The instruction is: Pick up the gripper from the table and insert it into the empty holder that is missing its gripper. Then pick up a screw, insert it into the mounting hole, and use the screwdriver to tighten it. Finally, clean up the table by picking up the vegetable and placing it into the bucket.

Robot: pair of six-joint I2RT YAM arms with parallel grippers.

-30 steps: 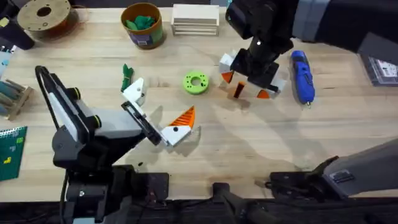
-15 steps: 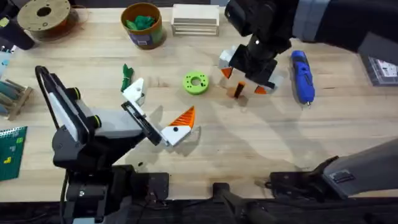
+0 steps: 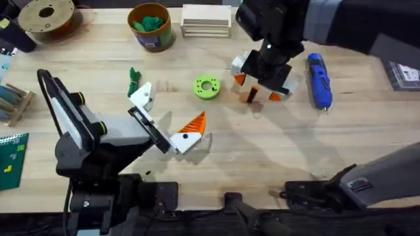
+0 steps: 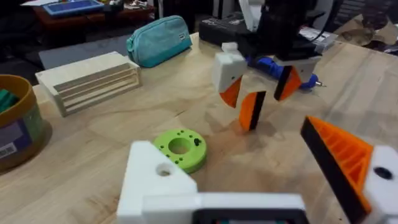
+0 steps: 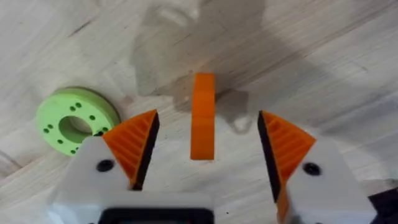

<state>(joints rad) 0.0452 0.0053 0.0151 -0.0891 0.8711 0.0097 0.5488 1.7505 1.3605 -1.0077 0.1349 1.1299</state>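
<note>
The small orange gripper (image 3: 251, 96) (image 5: 203, 116) (image 4: 252, 110) stands on end on the table (image 3: 262, 151). My right gripper (image 3: 258, 90) (image 5: 206, 134) is open, and its orange fingers stand either side of that piece without touching it. My left gripper (image 3: 167, 111) (image 4: 249, 162) is open near the table's front. One of its sides is the bare white holder (image 3: 141, 97) (image 4: 155, 177) with a mounting hole (image 4: 163, 170). The blue screwdriver (image 3: 319, 80) lies right of the right gripper. The green vegetable (image 3: 134, 78) lies beside the holder. The bucket (image 3: 150, 26) stands at the back. I cannot make out a screw.
A lime-green ring (image 3: 207, 86) lies left of the orange piece. A wooden slat stack (image 3: 206, 19) sits beside the bucket and a brown spool (image 3: 47, 16) at the back left. A teal pouch (image 4: 158, 38) lies beyond the slats. A green board (image 3: 12, 157) lies at the left edge.
The right gripper has shifted slightly toward the back of the table over the standing orange piece. The left arm has not moved.
</note>
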